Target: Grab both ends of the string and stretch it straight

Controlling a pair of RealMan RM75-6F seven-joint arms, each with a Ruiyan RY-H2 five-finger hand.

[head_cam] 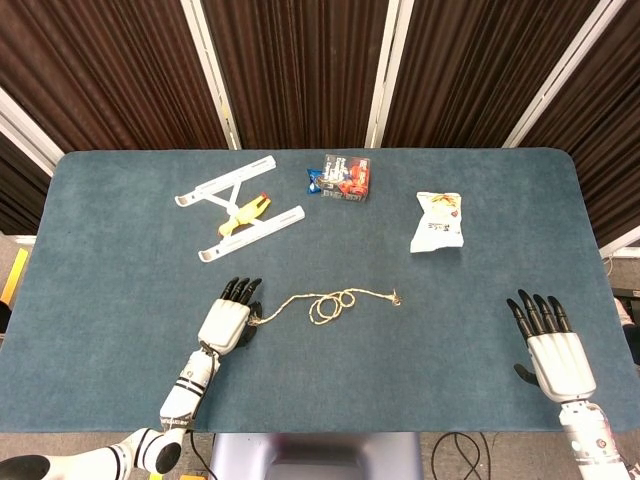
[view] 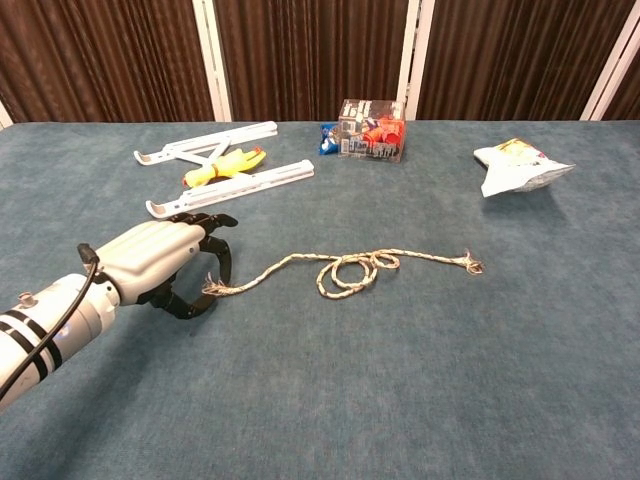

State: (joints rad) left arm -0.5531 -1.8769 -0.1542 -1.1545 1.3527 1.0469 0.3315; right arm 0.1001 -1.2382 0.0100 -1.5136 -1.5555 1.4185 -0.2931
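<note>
One string [head_cam: 330, 302] [view: 345, 270] lies on the blue table [head_cam: 120, 280] [view: 400, 400], running from a frayed end beside the left robot hand [head_cam: 228, 322] [view: 160, 262] out toward the right robot hand's side. Midway it coils into two or three small overlapping loops, then continues as a short straight run to a second frayed end [head_cam: 398, 297] [view: 468, 264].

Left robot hand: palm down, dark fingers [view: 218, 255] curved downward over the near frayed end of the string. In the chest view the fingertips and thumb sit right at that end, with the tuft between them. Whether they actually pinch it or only touch it cannot be told. The fingers are partly bent, a half-open posture.

Right robot hand [head_cam: 553, 350]: seen only in the head view, palm down, fingers apart and extended, holding nothing. It sits well apart from the string's far end, off to that end's outer side and nearer the robot.

Beyond the left robot hand, farther from the robot: a white folding stand [head_cam: 240, 215] [view: 225, 165] with a yellow item [head_cam: 245, 212] [view: 222, 167] lying between its two rails. Beyond the loops: a small clear box with colourful contents [head_cam: 345, 178] [view: 372, 131]. Beyond the string's far end, toward the right robot hand's side: a white snack bag [head_cam: 438, 222] [view: 520, 165].
</note>
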